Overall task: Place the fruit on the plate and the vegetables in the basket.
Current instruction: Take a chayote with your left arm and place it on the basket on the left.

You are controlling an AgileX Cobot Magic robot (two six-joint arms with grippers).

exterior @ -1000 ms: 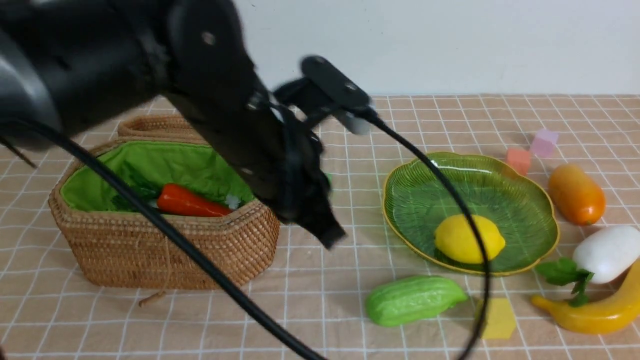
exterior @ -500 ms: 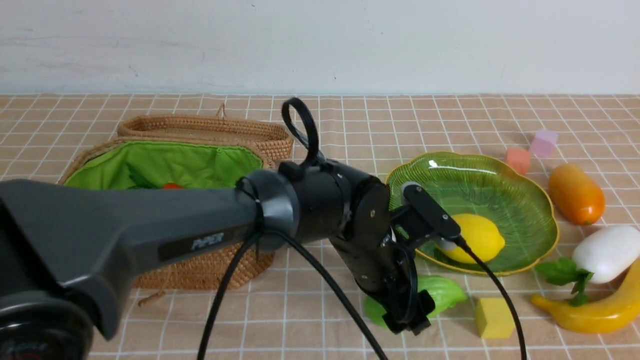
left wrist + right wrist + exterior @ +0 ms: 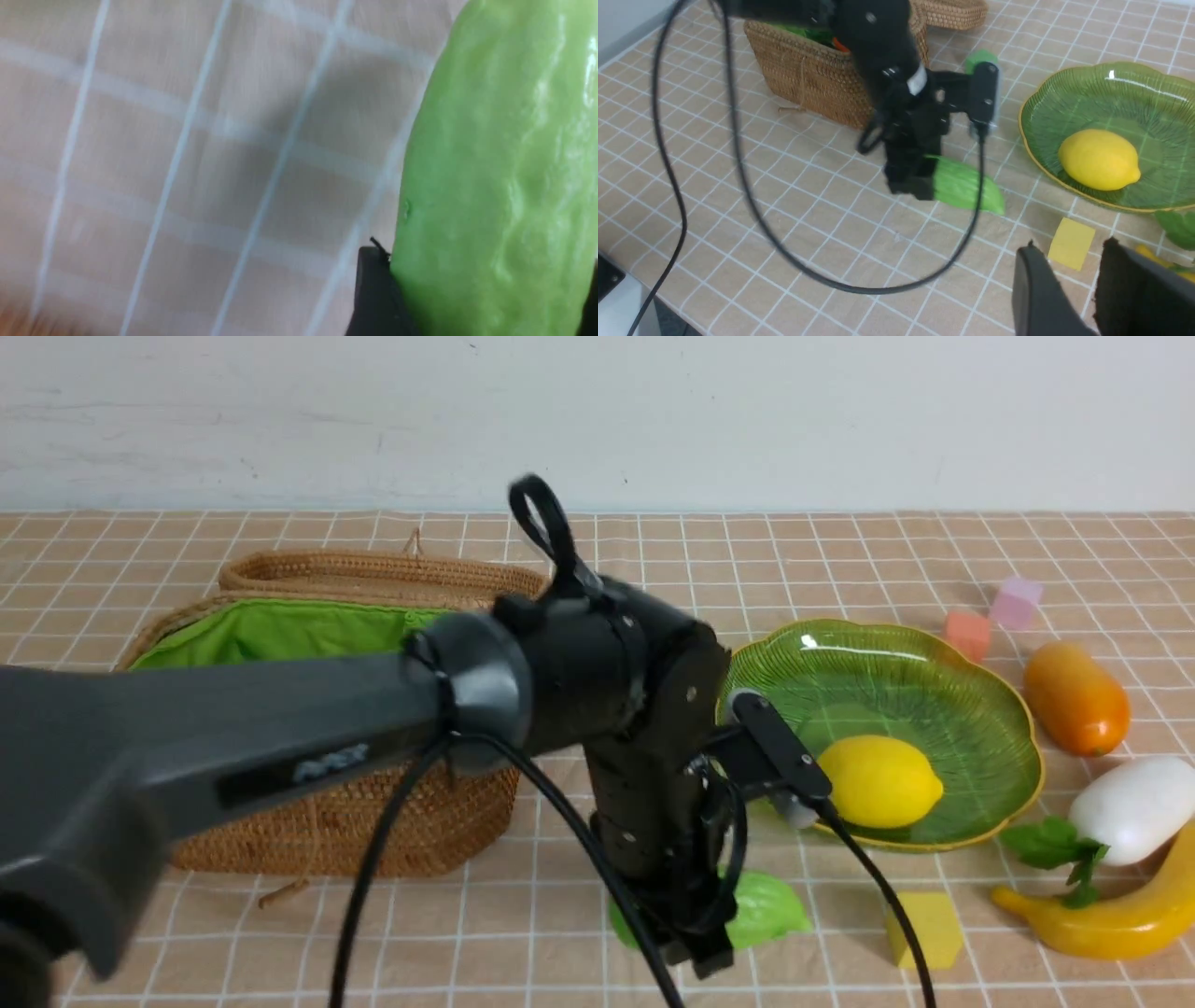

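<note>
My left gripper [image 3: 702, 945] is just above the cloth in front of the plate and shut on the ribbed light-green gourd [image 3: 767, 907]. In the left wrist view the gourd [image 3: 495, 177] fills the space between both fingers. The lemon [image 3: 879, 781] lies on the green glass plate [image 3: 934, 649]. The mango [image 3: 1075, 698], white radish [image 3: 1134, 807] and banana [image 3: 1111, 919] lie on the cloth at the right. The wicker basket [image 3: 327, 826] stands at the left, mostly behind my left arm; a bit of the carrot [image 3: 838, 44] shows inside. The eggplant is hidden. My right gripper [image 3: 1070, 242] is open and empty above the cloth.
A yellow cube [image 3: 922, 929] lies right of the gourd. An orange cube [image 3: 968, 635] and a pink cube [image 3: 1016, 602] sit behind the plate. A green cube [image 3: 981, 58] lies beside the basket. My left arm's black cable [image 3: 738, 177] loops over the cloth.
My left arm swung from above the basket down to the gourd and closed on it. The gourd has shifted a little to the left with the gripper.
</note>
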